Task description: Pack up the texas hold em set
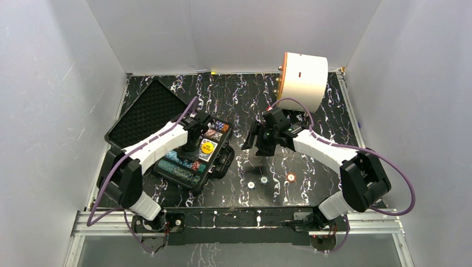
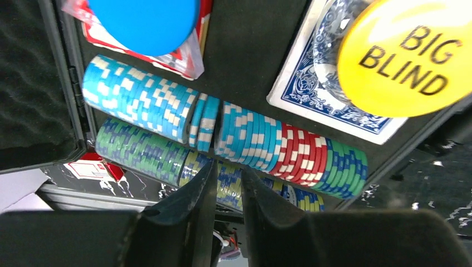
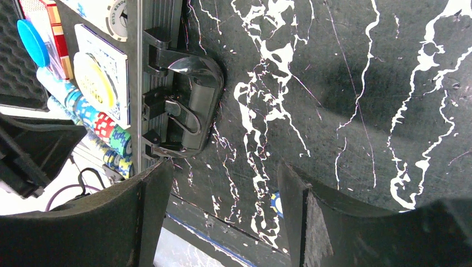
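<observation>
The black rugged plastic case (image 3: 161,33) lies open on the left half of the black, white-veined marble-look table (image 1: 239,94), its foam-lined lid (image 1: 146,114) flat out toward the far left corner and its moulded carry handle (image 3: 189,105) facing the middle of the table. Inside, rows of multicoloured poker chips (image 2: 250,139) stand on edge along the near side: light blue, then red and green, with a green-and-yellow row beside them. Above the rows a yellow round button (image 2: 409,55) reading BIG BLIND rests on the blue card deck (image 2: 311,94), and a plain blue round button (image 2: 144,22) rests on the red card deck (image 2: 203,22). The left gripper (image 2: 228,169) hovers right over the chip rows, jaws parted by only a narrow slit, nothing pinched between them. The right gripper (image 3: 225,167) hangs over bare table just right of the handle, jaws spread wide and empty. Nearer the arm bases, three loose chips (image 1: 263,181) lie flat on the table, apart from the case. At the far edge, a large white cylinder with an orange face (image 1: 306,78) lies on its side.
</observation>
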### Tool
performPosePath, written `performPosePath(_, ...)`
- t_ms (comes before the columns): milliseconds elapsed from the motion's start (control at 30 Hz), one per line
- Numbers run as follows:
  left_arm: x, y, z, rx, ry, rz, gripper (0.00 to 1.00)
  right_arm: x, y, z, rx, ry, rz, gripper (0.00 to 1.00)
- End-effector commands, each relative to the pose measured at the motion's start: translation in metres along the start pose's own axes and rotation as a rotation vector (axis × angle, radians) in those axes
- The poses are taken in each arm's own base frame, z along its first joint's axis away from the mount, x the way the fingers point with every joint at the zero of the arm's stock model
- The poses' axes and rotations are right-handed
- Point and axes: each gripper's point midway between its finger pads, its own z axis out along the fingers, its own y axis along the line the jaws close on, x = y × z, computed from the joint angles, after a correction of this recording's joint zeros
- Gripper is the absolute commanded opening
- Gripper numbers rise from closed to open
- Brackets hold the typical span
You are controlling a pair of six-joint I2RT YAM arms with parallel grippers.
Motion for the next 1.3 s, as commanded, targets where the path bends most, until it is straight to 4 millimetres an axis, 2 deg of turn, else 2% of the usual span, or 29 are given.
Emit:
performPosePath(0,-0.015,0.003,-0.036,0.07,-0.098,-0.044,0.24,-0.009,0.013,-0.005,-0.036,-0.027,-0.009,0.76)
performPosePath(233,-0.025,-0.005,-0.053,0.156,-0.17,-0.06,0.3,-0.009,0.01,-0.006,-0.021,-0.032,-0.015,0.76)
performPosePath(367,-0.038,-0.016,-0.065,0.241,-0.251,-0.079,0.35,-0.01,-0.001,-0.009,0.031,-0.051,-0.024,0.76)
performPosePath(533,-0.061,-0.036,-0.105,0.461,-0.483,-0.134,0.5,-0.009,-0.031,-0.016,0.17,-0.08,-0.098,0.77)
performPosePath(633,-0.074,-0.042,-0.131,0.571,-0.634,-0.171,0.57,0.001,-0.042,-0.019,0.24,-0.078,-0.146,0.77)
performPosePath(700,-0.081,-0.038,-0.147,0.603,-0.726,-0.202,0.64,0.009,-0.044,-0.019,0.281,-0.079,-0.183,0.77)
performPosePath(800,-0.089,-0.029,-0.162,0.605,-0.825,-0.245,0.73,0.027,-0.045,-0.018,0.334,-0.064,-0.237,0.77)
performPosePath(900,-0.092,-0.017,-0.174,0.587,-0.9,-0.282,0.79,0.04,-0.053,-0.017,0.406,-0.056,-0.256,0.77)
performPosePath(1100,-0.091,0.001,-0.188,0.565,-0.996,-0.342,0.88,0.057,-0.083,-0.018,0.52,-0.035,-0.209,0.76)
performPosePath(1267,-0.087,0.004,-0.189,0.572,-1.013,-0.361,0.93,0.065,-0.092,-0.014,0.543,-0.013,-0.196,0.75)
